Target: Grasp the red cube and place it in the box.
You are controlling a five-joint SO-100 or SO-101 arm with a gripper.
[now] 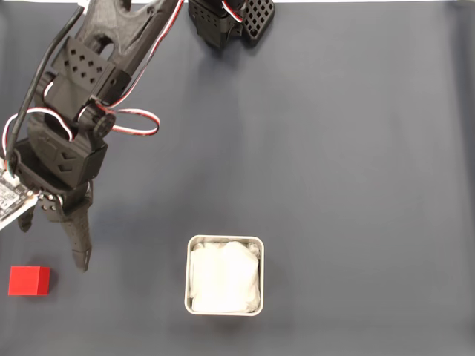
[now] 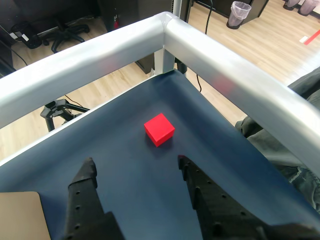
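Note:
The red cube (image 1: pixel 30 280) lies on the dark blue mat near the lower left edge of the fixed view. My black gripper (image 1: pixel 52 245) hovers just above and slightly right of it, open, nothing between its fingers. In the wrist view the red cube (image 2: pixel 159 129) sits ahead of the gripper (image 2: pixel 135 163), beyond the gap between the two spread fingertips and apart from both. The box (image 1: pixel 224 241), a small square container with a pale rim and crumpled white lining, stands at the lower middle of the fixed view, well to the right of the cube.
The arm comes in from the top left, with red and white cables (image 1: pixel 137 122) looping off the arm. A silver metal rail (image 2: pixel 225 65) frames the table corner just beyond the cube. A tan patch (image 2: pixel 22 215) lies at lower left.

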